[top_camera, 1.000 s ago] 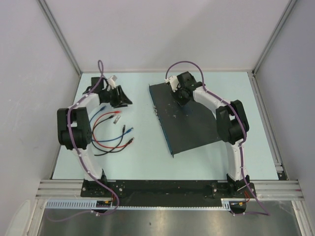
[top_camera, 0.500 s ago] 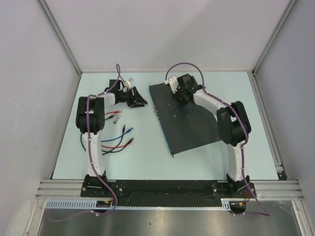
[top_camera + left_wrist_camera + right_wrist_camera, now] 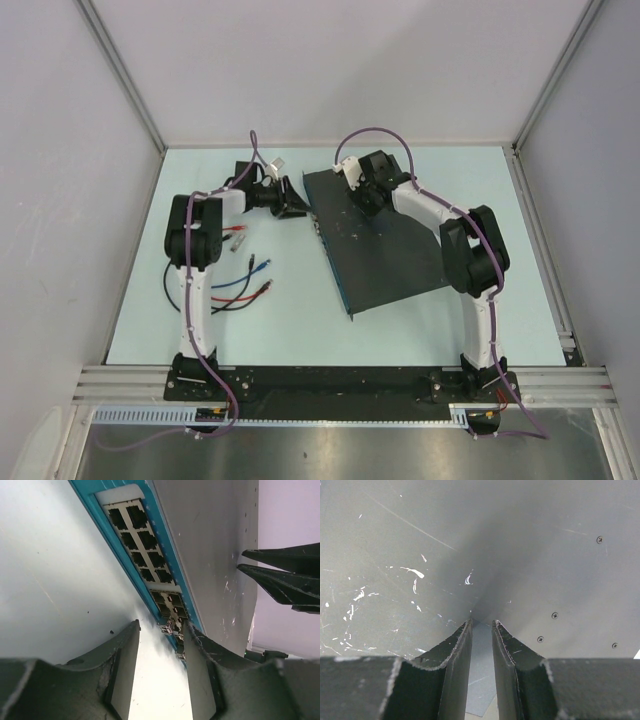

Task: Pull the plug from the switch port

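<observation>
Left gripper (image 3: 295, 205) is held half-open and empty, aimed at the socket row (image 3: 142, 545) on the bluish edge of the switch (image 3: 385, 250), which lies angled, right of centre. Right gripper (image 3: 481, 623), jaws narrow and empty, is pressed on its top. Approach is judged in hand; next, the small plug (image 3: 167, 626) must be straddled squarely before closing.

My left gripper (image 3: 292, 204) swings toward three o'clock, away from the loose cables (image 3: 235, 285), and now sits just beside the switch (image 3: 400, 250) at its socket edge. My left elbow (image 3: 193, 232) follows, covering more of the cables.
</observation>
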Robot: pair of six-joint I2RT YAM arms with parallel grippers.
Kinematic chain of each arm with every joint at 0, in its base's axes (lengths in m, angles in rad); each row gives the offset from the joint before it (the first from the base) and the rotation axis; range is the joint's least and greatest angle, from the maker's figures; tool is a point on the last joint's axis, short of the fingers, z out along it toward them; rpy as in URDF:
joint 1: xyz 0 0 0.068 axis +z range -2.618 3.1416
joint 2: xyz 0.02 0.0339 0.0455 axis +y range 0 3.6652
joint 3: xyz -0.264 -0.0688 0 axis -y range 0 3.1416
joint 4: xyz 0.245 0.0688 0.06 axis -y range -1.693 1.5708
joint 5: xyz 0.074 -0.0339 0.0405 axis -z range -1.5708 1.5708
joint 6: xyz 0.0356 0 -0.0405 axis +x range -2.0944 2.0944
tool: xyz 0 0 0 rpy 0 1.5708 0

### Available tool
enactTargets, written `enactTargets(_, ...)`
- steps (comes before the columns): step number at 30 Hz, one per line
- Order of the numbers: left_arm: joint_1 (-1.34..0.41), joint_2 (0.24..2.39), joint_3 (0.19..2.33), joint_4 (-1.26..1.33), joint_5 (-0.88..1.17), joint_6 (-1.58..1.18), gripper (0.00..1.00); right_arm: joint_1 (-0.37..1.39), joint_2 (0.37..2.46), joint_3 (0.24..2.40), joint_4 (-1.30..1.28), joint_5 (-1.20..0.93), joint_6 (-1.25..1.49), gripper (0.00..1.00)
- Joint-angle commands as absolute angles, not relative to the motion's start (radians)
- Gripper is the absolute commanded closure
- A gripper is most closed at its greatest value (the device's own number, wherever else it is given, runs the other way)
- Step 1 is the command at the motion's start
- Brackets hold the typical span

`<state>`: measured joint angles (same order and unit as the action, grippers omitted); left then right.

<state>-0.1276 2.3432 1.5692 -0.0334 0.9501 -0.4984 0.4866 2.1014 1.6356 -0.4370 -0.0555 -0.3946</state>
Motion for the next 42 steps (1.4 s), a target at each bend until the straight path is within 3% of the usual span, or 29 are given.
enactTargets(1, -0.135, 2.381, 1.605, -0.066, 0.913, -0.486, 0.54, 0.518, 2.172, 1.612, -0.607, -0.107, -0.376, 0.71)
enactTargets(8, -0.141, 2.399, 1.608, -0.058, 0.949, -0.489, 0.62, 0.52, 2.169, 1.606, -0.609, -0.104, -0.376, 0.71)
enactTargets(22, -0.155, 2.427, 1.618, -0.1, 0.959, -0.465, 0.61, 0.532, 2.174, 1.609, -0.607, -0.113, -0.373, 0.71)
enactTargets(31, -0.169, 2.439, 1.641, -0.146, 0.943, -0.436, 0.65, 0.537, 2.169, 1.603, -0.609, -0.11, -0.374, 0.71)
enactTargets(39, -0.172, 2.436, 1.646, -0.198, 0.896, -0.423, 0.73, 0.54, 2.169, 1.606, -0.612, -0.112, -0.374, 0.71)
enactTargets(42, -0.173, 2.433, 1.638, -0.199, 0.891, -0.42, 0.82, 0.538, 2.168, 1.605, -0.612, -0.112, -0.374, 0.71)
